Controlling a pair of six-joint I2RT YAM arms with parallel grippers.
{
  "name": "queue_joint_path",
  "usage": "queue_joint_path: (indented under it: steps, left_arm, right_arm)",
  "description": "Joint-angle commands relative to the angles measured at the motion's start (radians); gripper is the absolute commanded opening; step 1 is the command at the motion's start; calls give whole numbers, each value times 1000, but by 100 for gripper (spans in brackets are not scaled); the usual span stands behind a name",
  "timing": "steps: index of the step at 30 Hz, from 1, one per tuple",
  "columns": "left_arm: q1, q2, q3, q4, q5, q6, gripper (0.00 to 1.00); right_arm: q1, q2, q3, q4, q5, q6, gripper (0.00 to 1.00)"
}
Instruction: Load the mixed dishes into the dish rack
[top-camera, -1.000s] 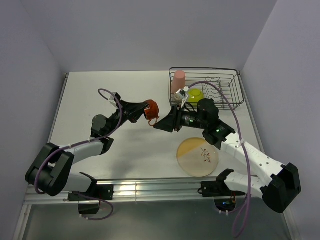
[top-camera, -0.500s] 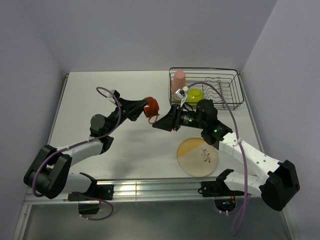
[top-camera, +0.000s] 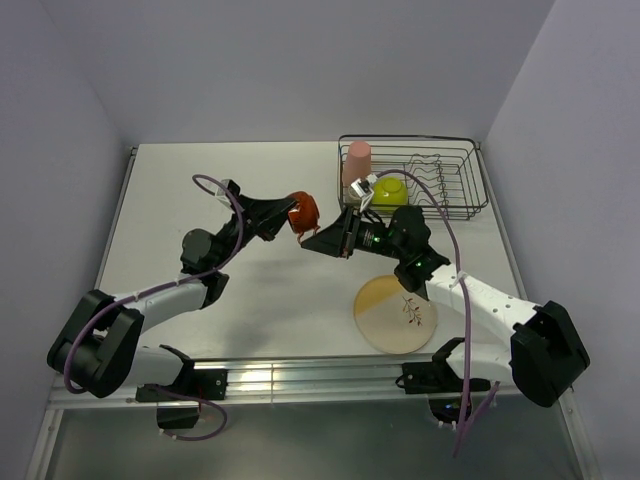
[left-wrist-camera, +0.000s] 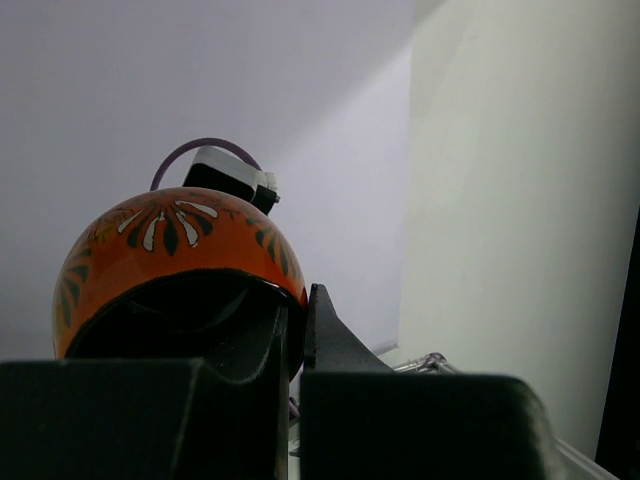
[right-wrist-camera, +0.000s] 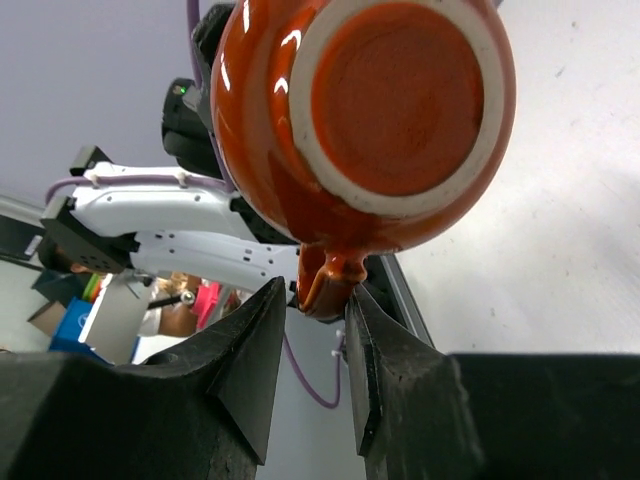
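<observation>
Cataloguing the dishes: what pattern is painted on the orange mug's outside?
Dark and white petal-like strokes fanning over the orange mug, clearest in the left wrist view.

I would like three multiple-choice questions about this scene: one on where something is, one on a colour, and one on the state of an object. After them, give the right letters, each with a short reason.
1. Where is the yellow plate relative to the rack?
A) standing inside it
B) flat on the table, outside it
C) leaning on its far side

2. What colour is the bowl in the rack?
A) blue
B) white
C) lime green

3. How is the orange mug?
A) held above the table by the left gripper
B) upright on the table
C) upside down in the rack

Answers:
1 B: the plate lies flat on the table, in front of the rack.
2 C: the bowl among the wires is lime green.
3 A: the left gripper is clamped on the mug's rim.
</observation>
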Motion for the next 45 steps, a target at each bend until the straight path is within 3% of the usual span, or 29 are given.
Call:
queue_joint_path:
  steps: [1,10,12,13,14,16,17,18,21,27,30,34,35,37,38,41,45]
  left_arm:
    - [-13,-20,47,614,-7,-16,0]
    - [-38,-12,41,614,-18,-4,0]
    - [-50,-7,39,614,-21,-2,0]
    - [-52,-6,38,614,-21,-1,0]
    - [-55,-4,36,614,-20,-1,0]
    - [-56,0,33,614,-17,-4,0]
    - [-55,2,29,614,-11,-11,6]
    - [-55,5,27,614,-4,-11,41]
    - [-50,10,16,613,29,-8,99]
    - [28,-20,-50,554,63,2,99]
    - [94,-69,-68,428,124,21,99]
    - [151,-183,-56,72,213,195,99]
    - [157,-237,-30,-195,227,256,99]
    - [148,-286,92,-492,214,499,99]
    - [139,-320,133,-744,191,569,99]
    - [106,-348,254,-1055,82,769,99]
    - [80,-325,262,-1098,86,837,99]
  right_arm:
    - [0,6,-2,199,16,64,38]
    - [1,49,1,275,45,110,36]
    - [0,64,0,305,50,129,26]
    - [0,69,1,309,53,132,9]
    - [0,77,3,308,59,130,0]
    - [0,81,6,302,62,126,0]
    - [-2,80,7,296,62,123,0]
    - [0,77,6,288,71,112,0]
    - [-8,52,12,216,87,60,0]
    - [-46,-21,35,-32,128,-78,0]
    - [-99,-67,52,-190,162,-164,0]
    - [-197,-126,96,-437,214,-291,0]
    - [-216,-133,137,-494,270,-366,0]
    - [-254,-150,182,-648,415,-490,0]
    - [-264,-150,232,-693,464,-533,0]
    - [-296,-121,325,-816,652,-675,0]
    - [-327,-83,385,-855,843,-800,0]
